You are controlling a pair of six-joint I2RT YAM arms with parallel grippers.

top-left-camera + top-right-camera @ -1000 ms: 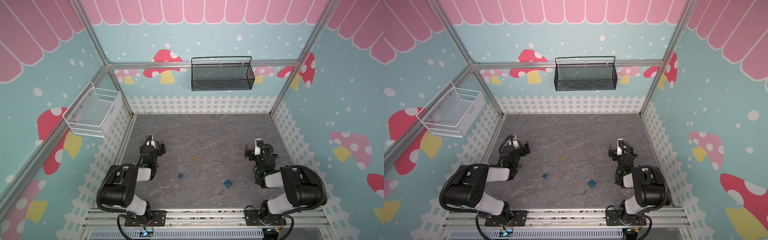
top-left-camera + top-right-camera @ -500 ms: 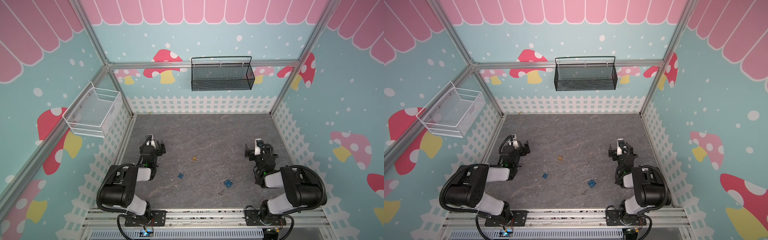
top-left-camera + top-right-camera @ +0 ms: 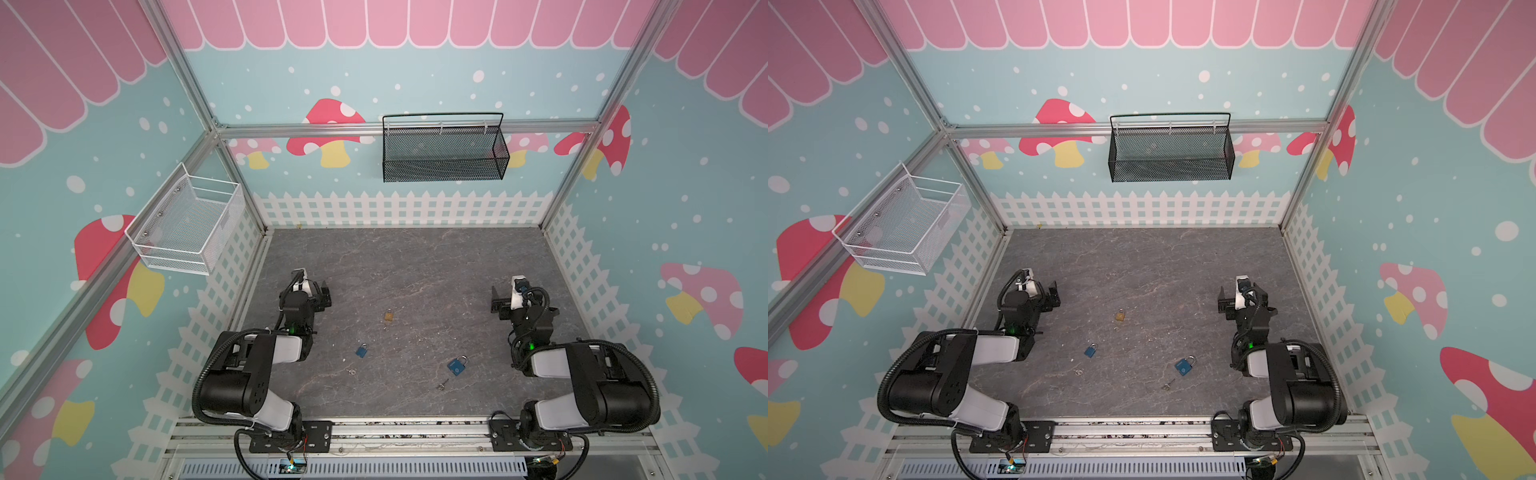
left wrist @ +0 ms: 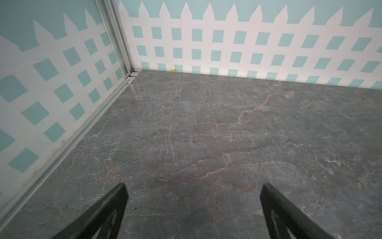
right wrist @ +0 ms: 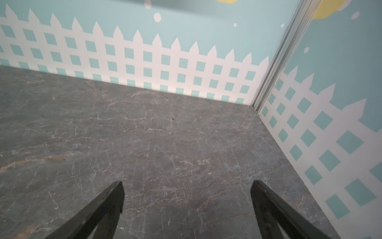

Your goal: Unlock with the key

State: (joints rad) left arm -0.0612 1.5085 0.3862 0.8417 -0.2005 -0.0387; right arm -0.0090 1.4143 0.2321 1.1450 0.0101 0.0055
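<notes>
Evidently both arms have stirred slightly since the earlier frames. The left gripper (image 4: pixel 193 187) stands with its jaws spread wide over the bare tabletop (image 4: pixel 206 124), and the right gripper (image 5: pixel 186 184) is spread just the same, both of them empty. In both top views they sit at opposite sides of the table, well apart from the locks. Toward the middle lies a gold padlock (image 3: pixel 388 316). Nearer the front are a small blue padlock (image 3: pixel 362 351) and a larger blue padlock (image 3: pixel 457 366). The key (image 3: pixel 442 385) lies just beside the larger one, on its front side. All lie where they lay before.
</notes>
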